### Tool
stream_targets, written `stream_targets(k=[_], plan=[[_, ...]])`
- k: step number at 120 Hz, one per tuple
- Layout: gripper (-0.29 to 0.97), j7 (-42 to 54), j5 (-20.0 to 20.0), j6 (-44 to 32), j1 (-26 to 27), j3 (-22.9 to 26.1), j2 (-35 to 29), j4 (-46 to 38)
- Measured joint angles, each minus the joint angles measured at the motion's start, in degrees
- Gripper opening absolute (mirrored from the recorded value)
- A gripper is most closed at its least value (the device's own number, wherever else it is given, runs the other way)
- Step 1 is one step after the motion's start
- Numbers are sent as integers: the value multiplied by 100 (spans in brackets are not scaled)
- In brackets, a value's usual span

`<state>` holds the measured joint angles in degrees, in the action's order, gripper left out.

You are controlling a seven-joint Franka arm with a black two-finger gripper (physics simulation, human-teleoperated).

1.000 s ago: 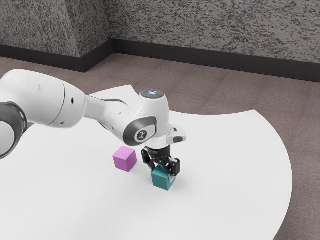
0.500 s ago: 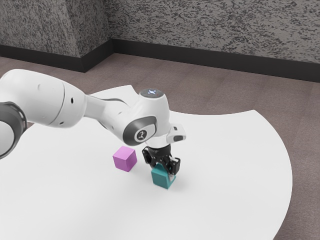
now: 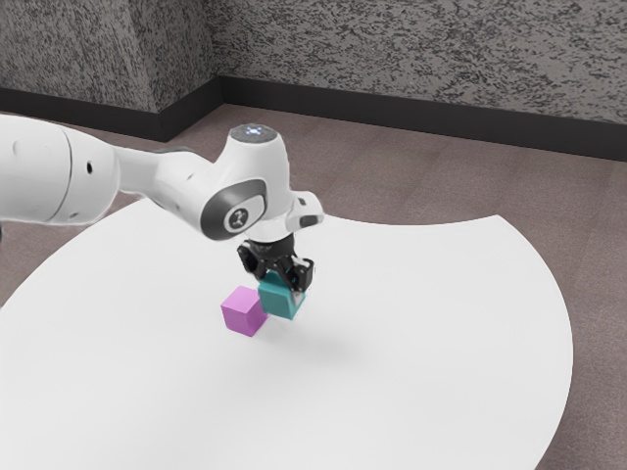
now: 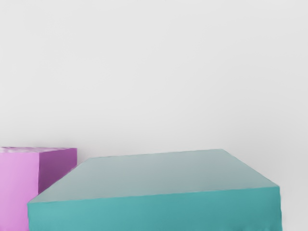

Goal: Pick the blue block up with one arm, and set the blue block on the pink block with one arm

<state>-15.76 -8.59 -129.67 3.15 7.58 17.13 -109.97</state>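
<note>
Two blocks: blue block point(image 3: 278, 302) raised off the white table point(image 3: 441, 323); pink block point(image 3: 243, 311) resting on it.
Gripper point(image 3: 279, 282): clamped on the blue block's sides.
Position: blue block just beside the pink block, toward the exterior view's right, not yet above it.
Why raised: probably to clear the pink block's top for stacking.
</note>
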Motion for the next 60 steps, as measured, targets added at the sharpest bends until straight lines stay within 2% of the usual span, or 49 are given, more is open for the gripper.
stream_targets(k=[21,60], plan=[[35,212,-18,102,-27,-375,-49,26],[35,988,-11,126,-46,-610,-58,40]])
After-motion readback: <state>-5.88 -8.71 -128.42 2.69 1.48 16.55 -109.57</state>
